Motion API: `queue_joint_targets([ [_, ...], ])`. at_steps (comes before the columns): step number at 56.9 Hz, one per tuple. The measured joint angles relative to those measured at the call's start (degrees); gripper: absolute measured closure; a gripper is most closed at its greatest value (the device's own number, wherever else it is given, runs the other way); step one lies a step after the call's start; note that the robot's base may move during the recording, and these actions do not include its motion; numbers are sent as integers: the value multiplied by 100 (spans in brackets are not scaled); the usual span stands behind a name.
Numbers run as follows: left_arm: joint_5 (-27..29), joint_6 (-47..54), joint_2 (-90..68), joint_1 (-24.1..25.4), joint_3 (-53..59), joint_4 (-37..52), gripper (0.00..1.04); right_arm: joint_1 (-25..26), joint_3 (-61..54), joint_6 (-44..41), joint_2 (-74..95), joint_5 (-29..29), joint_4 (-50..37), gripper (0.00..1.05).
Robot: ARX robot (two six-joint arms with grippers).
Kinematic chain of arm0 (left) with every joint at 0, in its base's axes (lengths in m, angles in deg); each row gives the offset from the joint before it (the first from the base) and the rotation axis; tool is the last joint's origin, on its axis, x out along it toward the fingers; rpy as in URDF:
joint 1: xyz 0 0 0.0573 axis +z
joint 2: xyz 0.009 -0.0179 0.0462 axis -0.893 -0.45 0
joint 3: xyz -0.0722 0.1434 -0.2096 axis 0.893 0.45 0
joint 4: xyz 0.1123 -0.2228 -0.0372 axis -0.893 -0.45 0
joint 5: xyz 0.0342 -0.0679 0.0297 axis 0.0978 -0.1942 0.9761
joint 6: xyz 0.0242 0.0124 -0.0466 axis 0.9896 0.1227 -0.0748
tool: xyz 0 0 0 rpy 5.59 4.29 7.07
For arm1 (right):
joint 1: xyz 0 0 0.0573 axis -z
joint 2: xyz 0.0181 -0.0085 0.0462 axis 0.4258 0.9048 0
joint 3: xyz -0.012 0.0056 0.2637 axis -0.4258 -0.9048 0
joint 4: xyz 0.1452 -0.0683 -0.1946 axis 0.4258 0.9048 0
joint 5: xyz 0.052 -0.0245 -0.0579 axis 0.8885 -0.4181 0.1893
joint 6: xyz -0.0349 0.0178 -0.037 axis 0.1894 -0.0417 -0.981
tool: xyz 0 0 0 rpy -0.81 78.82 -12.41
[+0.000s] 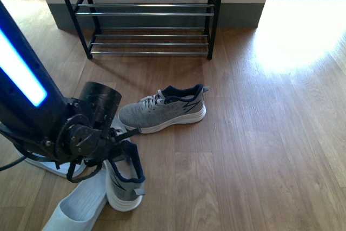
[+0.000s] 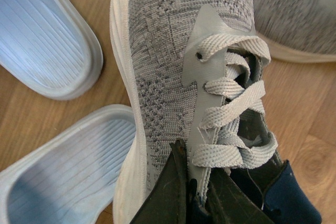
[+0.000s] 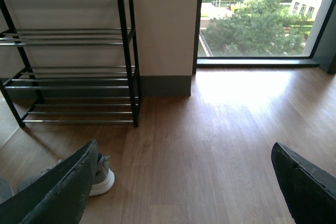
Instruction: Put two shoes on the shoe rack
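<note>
My left gripper (image 2: 195, 184) is shut on the lace-side flap of a grey sneaker (image 2: 168, 72) with a navy collar, pinching it beside the laces. The front view shows that gripper (image 1: 118, 143) and its sneaker (image 1: 125, 181) at the lower left, heel nearest the camera. The second grey sneaker (image 1: 162, 111) lies on its sole mid-floor, toe to the left. Behind it, against the wall, stands the shoe rack (image 1: 148, 12), black frame with chrome rods. My right gripper (image 3: 184, 187) is open over bare floor, facing the rack (image 3: 73, 40); it does not appear in the front view.
Two pale blue slides (image 2: 42, 40) (image 2: 68, 171) lie right beside the held sneaker; one slide (image 1: 78, 209) shows at the front view's bottom edge. A window (image 3: 257, 14) and sunlit wood floor (image 1: 292, 41) are to the right of the rack.
</note>
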Motion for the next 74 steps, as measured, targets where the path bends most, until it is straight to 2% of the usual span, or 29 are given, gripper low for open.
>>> queue_joint_targets([
  [12,448,157,2323,9,1600,358,103,0,0,0,0,0,0,9],
  [21,1464,890,4424,-120,2933,400,103,0,0,0,0,2,0,9],
  [28,1958,1565,5845,-254,3683,363,103,0,0,0,0,2,0,9],
  [34,2389,2094,7350,-446,4216,-118,103,0,0,0,0,0,0,9],
  [44,3091,2463,10511,-503,4819,-1939,103,0,0,0,0,0,0,9],
  [50,3609,2944,12039,-511,5276,-1980,103,0,0,0,0,2,0,9],
  [58,3818,3298,12778,-511,5407,-1891,103,0,0,-2,0,2,0,9],
  [74,3620,3386,12799,-538,5414,-1886,103,0,0,0,0,0,0,9],
])
